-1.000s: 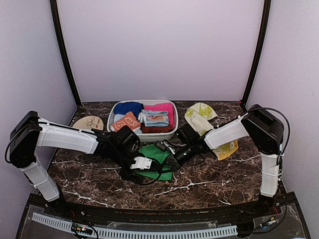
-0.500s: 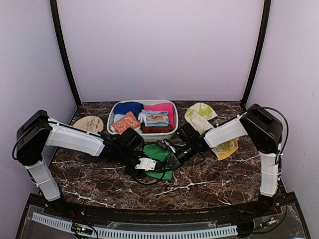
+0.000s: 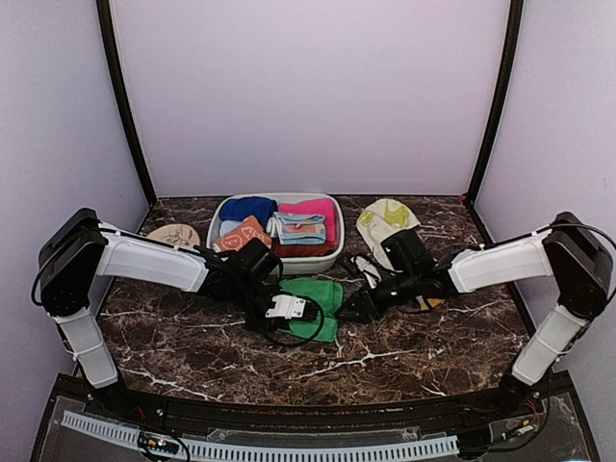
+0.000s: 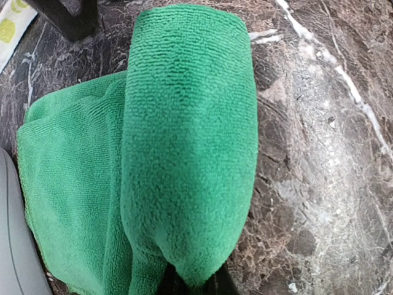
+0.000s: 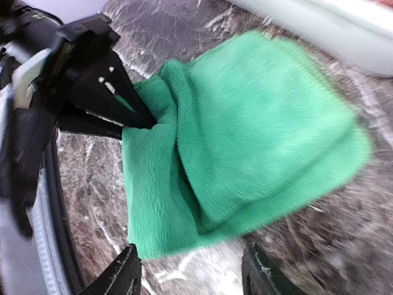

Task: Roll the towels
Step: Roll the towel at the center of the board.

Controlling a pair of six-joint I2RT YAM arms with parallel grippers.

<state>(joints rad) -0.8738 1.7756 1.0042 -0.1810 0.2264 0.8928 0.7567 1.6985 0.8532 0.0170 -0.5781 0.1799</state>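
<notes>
Bright green towel; cream towel, seemingly yellow-green printed.

Your left arm and right arm match: smooth white shells over the long links and the upright base segments, with bulky black housings at the joints. Thin black cables loop out beside each shoulder housing, and another curls below the left wrist. The left gripper is matte black and angular, with small pale dots on its frame and a white block behind it. The right gripper has black fingers.
</notes>
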